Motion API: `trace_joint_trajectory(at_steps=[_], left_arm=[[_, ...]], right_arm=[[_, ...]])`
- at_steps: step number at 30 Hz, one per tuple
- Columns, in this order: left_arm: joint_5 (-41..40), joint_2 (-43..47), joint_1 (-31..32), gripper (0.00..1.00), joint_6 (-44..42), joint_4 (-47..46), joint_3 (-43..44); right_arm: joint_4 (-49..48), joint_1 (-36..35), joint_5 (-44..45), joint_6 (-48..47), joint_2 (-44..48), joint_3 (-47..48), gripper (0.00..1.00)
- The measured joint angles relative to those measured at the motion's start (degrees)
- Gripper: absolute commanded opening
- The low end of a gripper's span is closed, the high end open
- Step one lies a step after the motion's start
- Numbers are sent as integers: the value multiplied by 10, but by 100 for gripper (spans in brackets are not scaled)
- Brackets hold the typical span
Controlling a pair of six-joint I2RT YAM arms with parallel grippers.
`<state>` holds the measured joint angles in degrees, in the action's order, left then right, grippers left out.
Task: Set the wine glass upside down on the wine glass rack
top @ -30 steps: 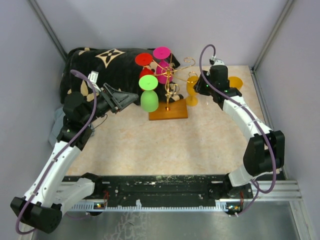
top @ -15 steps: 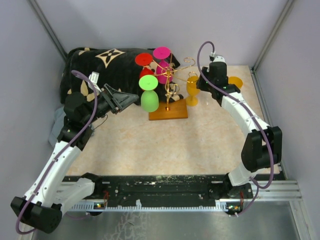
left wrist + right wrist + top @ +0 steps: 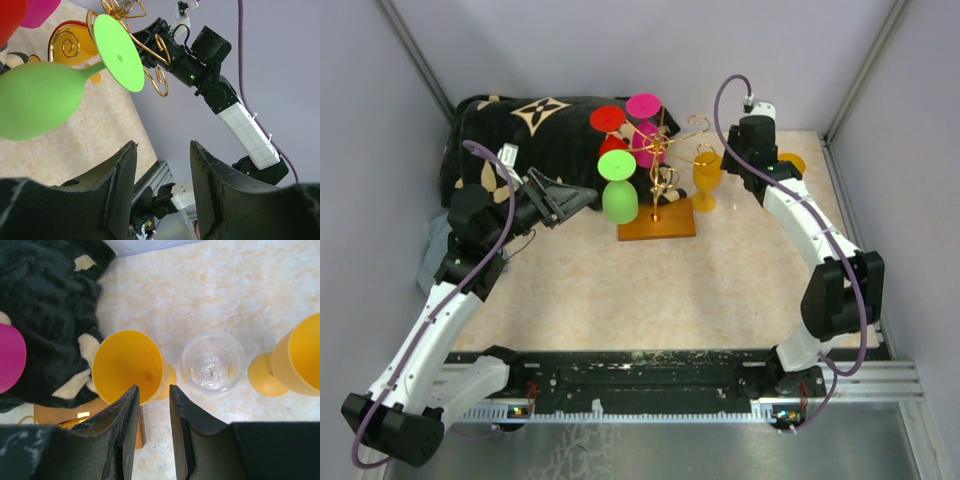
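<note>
A yellow wine glass [image 3: 706, 178] [image 3: 127, 367] stands upright on the table just right of the wine glass rack [image 3: 658, 215], a gold wire tree on a wooden base [image 3: 55, 412]. Red, magenta and green glasses [image 3: 618, 195] hang upside down on it. My right gripper [image 3: 735, 162] [image 3: 153, 390] hovers over the yellow glass, looking down into it, jaws open and empty. My left gripper [image 3: 582, 194] [image 3: 162, 145] is open and empty, left of the hanging green glass [image 3: 35, 107].
A clear glass [image 3: 213, 361] and a second yellow glass [image 3: 300, 360] [image 3: 790, 163] stand upright right of the first. A black patterned blanket [image 3: 520, 135] lies at the back left. Grey walls close in the table.
My right gripper has drawn back toward the far wall, away from the rack, and now sits above the upright glasses. The left arm has not moved.
</note>
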<state>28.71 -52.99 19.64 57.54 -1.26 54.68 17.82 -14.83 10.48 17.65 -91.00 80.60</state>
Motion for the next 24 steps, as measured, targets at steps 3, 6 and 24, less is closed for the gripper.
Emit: trace_joint_trajectory(at_steps=[3, 6, 24], left_arm=[[0, 0, 0, 53, -1, 0, 0], [0, 0, 0, 53, -4, 0, 0], [-1, 17, 0, 53, -21, 9, 0]], right_arm=[[13, 1, 14, -8, -12, 25, 32], [31, 3, 23, -15, -41, 62, 32], [64, 11, 52, -21, -82, 76, 32]])
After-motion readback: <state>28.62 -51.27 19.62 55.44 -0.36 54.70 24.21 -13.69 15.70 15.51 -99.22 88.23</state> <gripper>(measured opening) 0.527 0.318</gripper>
